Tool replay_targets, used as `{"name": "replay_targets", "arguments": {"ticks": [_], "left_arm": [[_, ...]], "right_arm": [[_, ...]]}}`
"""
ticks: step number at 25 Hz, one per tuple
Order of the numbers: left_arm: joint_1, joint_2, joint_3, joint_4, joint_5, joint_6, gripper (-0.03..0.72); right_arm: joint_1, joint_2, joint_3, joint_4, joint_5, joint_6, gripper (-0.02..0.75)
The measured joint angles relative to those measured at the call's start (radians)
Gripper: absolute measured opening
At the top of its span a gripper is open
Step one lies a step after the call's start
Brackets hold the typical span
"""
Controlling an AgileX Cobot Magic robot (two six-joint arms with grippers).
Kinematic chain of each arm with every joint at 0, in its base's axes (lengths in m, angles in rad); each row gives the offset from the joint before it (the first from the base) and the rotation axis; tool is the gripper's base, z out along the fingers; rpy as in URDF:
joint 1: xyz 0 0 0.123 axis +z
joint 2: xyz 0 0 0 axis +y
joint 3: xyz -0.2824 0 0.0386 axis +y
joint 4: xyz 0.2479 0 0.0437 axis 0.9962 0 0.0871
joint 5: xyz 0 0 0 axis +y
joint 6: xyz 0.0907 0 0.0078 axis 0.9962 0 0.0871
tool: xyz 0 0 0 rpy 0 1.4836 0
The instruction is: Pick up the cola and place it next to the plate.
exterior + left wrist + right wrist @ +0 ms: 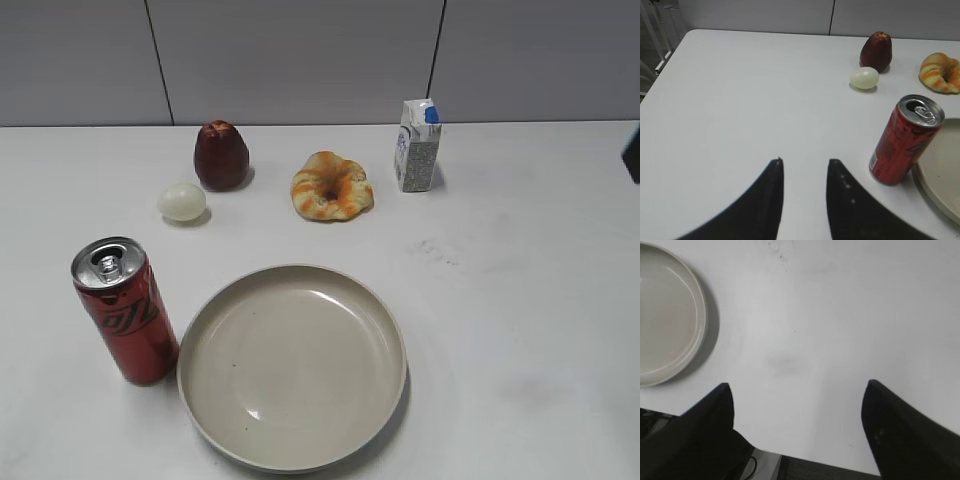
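The cola (127, 312) is a tall slim red can with a silver pull-tab top. It stands upright on the white table, right beside the left rim of the plate (292, 455), a wide shallow beige dish. The can also shows in the left wrist view (906, 139), next to the plate's rim (935, 187). My left gripper (805, 161) is open and empty, low over bare table to the left of the can. My right gripper (797, 384) is open wide and empty over the table's front edge, right of the plate (697, 325).
At the back stand a dark red apple-like fruit (221, 155), a pale egg (181, 201), an orange-and-cream bread ring (332, 186) and a small white-and-blue carton (417, 146). A dark arm part (632, 152) shows at the right edge. The table's left edge (660, 75) is near.
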Motion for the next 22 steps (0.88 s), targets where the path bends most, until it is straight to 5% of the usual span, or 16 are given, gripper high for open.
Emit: {"name": "replay_targets", "arguments": {"ticks": [13, 22], "left_arm": [[0.000, 0.000, 0.000, 0.000, 0.000, 0.000, 0.230], [0.000, 0.000, 0.000, 0.000, 0.000, 0.000, 0.230]], "right_arm": [[-0.001, -0.618, 0.472, -0.036, -0.023, 0.032, 0.594], [-0.001, -0.853, 0.640, 0.003, -0.121, -0.053, 0.594]]}}
